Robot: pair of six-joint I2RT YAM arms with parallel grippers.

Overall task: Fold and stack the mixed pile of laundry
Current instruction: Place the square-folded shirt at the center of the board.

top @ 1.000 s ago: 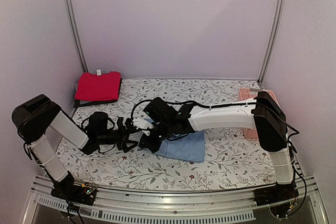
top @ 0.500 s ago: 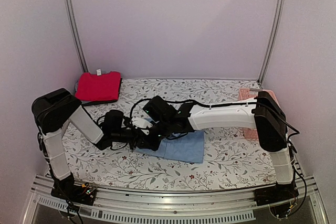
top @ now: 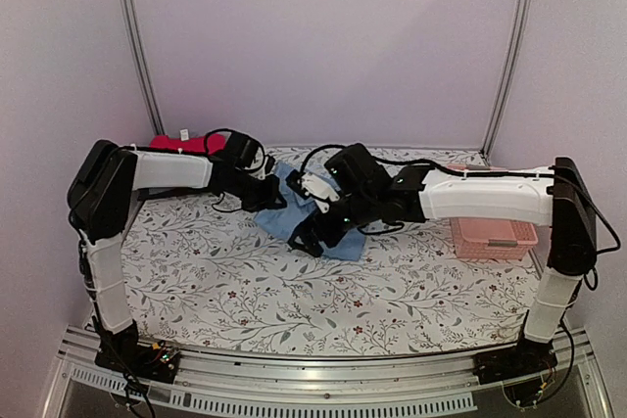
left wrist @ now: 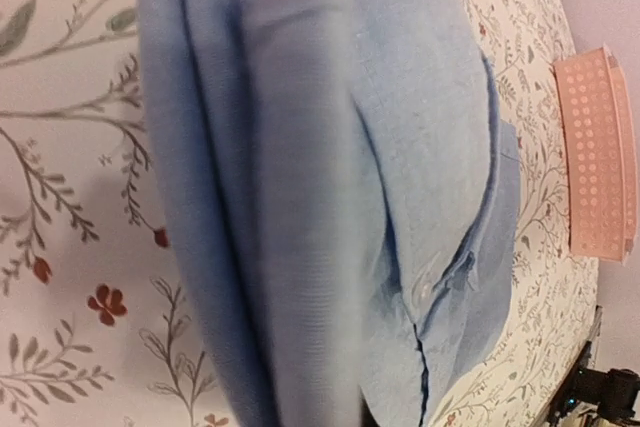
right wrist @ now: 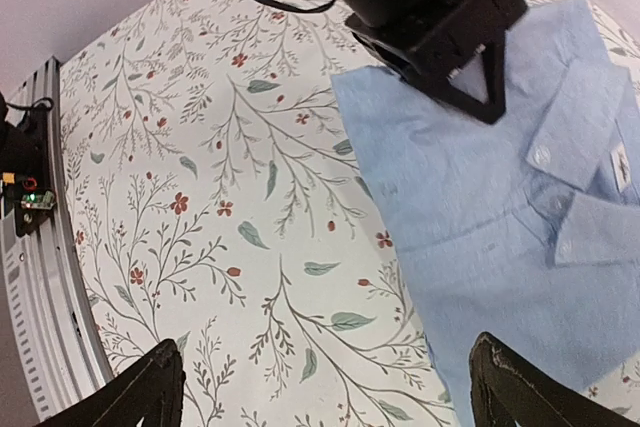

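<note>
The folded light blue shirt [top: 291,215] lies on the floral tablecloth at the back middle. My left gripper [top: 275,197] is shut on its left edge. Blue cloth [left wrist: 330,187] fills the left wrist view and hides the left fingers. My right gripper [top: 312,233] hovers over the shirt's near side. In the right wrist view the right gripper [right wrist: 330,397] is open and empty, with the shirt [right wrist: 500,217] to its right and the black left gripper [right wrist: 430,7] on the far edge. A red garment [top: 174,144] lies at the back left, partly behind the left arm.
A pink slatted basket [top: 493,238] stands at the right, under the right arm, and shows too in the left wrist view [left wrist: 600,147]. The floral tablecloth [top: 245,291] covers the table. A metal rail [top: 294,379] runs along the near edge.
The left gripper shut on the blue shirt and swung from the front left to the back middle, taking the shirt along. The right gripper let go, opened and moved back with it.
</note>
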